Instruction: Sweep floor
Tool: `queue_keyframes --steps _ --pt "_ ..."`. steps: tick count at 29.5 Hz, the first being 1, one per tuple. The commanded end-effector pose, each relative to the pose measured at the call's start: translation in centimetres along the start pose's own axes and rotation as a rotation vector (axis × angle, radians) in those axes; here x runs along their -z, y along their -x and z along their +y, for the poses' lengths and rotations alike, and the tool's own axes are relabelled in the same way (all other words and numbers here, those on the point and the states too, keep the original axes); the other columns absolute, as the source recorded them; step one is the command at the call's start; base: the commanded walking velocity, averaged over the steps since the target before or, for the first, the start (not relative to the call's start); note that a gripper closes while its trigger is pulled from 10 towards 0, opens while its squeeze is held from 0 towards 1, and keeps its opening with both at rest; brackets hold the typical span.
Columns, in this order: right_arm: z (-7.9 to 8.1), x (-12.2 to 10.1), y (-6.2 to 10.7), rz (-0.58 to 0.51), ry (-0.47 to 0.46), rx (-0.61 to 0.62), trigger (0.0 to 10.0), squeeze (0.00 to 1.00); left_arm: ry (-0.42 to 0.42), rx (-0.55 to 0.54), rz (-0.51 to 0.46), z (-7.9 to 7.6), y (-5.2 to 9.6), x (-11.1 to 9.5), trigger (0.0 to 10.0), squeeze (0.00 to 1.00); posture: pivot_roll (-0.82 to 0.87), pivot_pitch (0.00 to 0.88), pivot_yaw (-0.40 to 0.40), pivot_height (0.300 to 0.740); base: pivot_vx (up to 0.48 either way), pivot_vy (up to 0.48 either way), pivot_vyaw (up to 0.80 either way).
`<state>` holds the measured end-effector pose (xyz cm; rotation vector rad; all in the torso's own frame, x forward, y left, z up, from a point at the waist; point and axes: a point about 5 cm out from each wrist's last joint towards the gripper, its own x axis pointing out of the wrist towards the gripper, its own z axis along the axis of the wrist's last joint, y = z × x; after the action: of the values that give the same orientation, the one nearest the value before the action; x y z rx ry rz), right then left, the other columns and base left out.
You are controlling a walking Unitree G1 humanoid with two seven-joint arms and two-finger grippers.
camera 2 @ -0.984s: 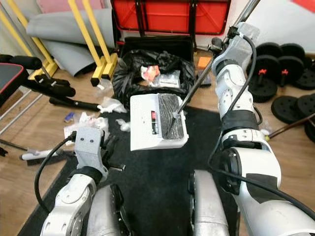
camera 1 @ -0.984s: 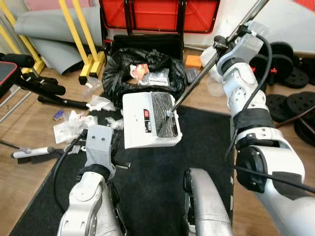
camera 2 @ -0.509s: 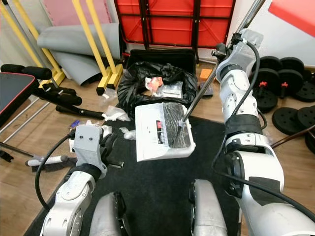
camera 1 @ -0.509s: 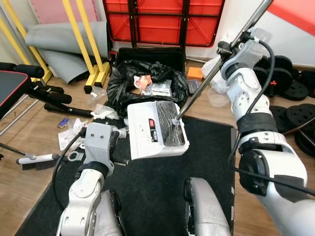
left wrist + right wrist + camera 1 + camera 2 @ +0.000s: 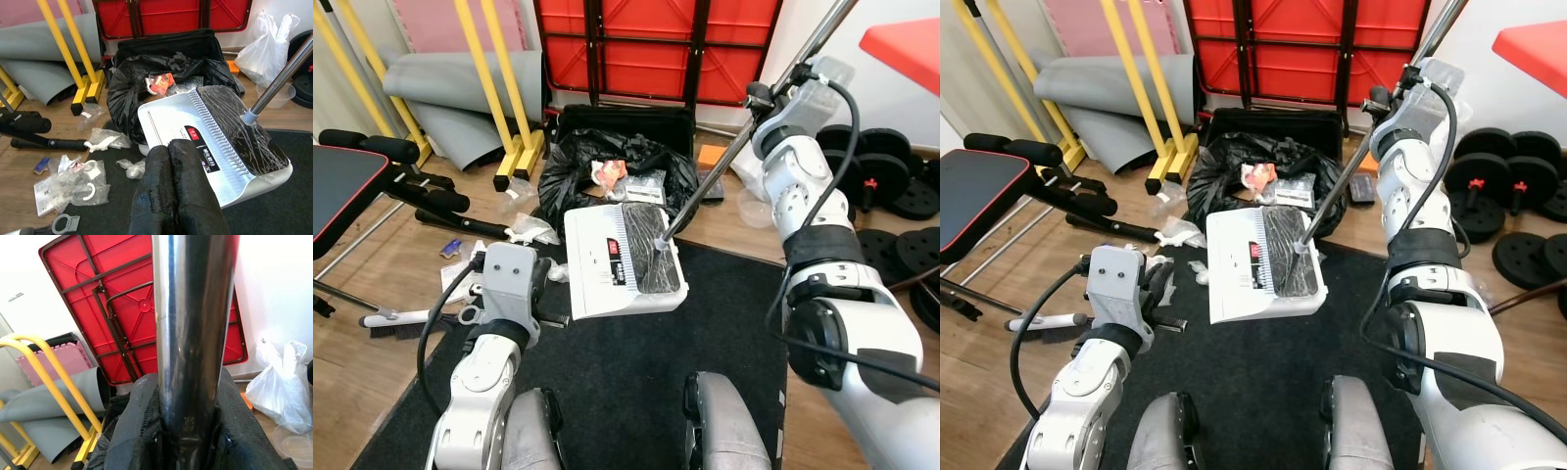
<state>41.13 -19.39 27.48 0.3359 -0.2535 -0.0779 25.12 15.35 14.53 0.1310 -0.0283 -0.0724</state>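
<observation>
dustpan (image 5: 622, 259) held above black mat (image 5: 636, 372) | right end effector (image 5: 181, 431) clamped on its metal pole (image 5: 734, 147) | left end effector (image 5: 171, 196) fingers pressed together, empty | trash bag (image 5: 607, 166) behind

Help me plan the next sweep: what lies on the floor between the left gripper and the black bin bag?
In the left wrist view, between the left gripper and the black bin bag lie crumpled plastic wrappers.

A white plastic dustpan (image 5: 619, 262) (red label, ribbed grey inner face) above a black floor mat (image 5: 636, 362); shiny silver metal pole (image 5: 734, 142); crumpled black rubbish bag (image 5: 570, 166).
</observation>
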Motion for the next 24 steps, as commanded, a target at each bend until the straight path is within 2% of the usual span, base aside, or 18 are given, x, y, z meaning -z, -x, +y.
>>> queue_keyframes --steps 1,24 --pt "0.93 -2.34 -0.32 -0.100 -0.033 -0.027 10.0 0.00 -0.010 -0.057 0.006 0.35 0.00 0.24 10.0 0.00 -0.09 0.000 -0.022 0.590 0.000 0.000 0.00" --pt "0.61 -2.57 -0.41 -0.102 -0.032 -0.020 10.0 0.00 0.001 -0.076 0.004 0.34 -0.27 0.34 10.0 0.00 -0.10 0.000 -0.023 0.650 0.000 0.000 0.00"
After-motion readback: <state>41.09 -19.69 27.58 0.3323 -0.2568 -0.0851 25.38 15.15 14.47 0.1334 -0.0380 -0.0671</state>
